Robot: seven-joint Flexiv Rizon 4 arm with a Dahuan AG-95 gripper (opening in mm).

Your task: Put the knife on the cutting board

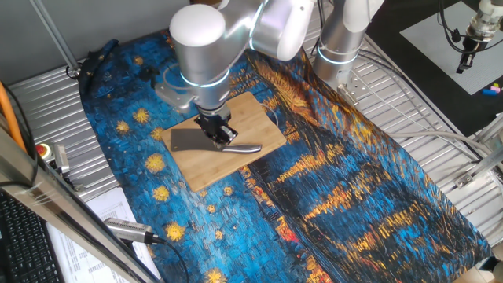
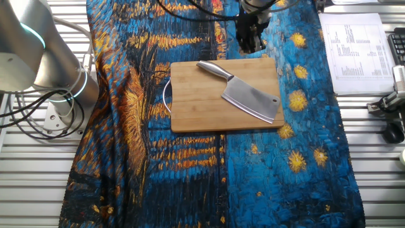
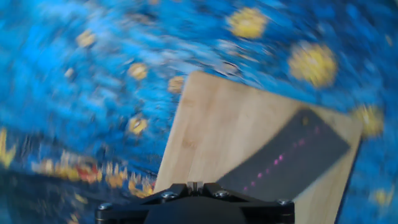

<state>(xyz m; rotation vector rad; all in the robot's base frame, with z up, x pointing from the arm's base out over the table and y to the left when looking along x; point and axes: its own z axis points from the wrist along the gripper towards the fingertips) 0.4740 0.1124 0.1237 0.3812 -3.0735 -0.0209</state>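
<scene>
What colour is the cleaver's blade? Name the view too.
Dull grey, on the broad rectangular cleaver blade; clearest in the other fixed view.

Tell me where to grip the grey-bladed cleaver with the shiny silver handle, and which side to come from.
Grip the cleaver by its slim handle, coming straight down from above with the fingers either side of it. It lies flat on the tan bamboo cutting board, so the broad blade gives little to pinch, while the narrow handle probably fits between the fingers.

A ribbed metal table [image 2: 190,209] carries a starry painted cloth [image 2: 297,183] and papers [image 2: 357,44].
</scene>
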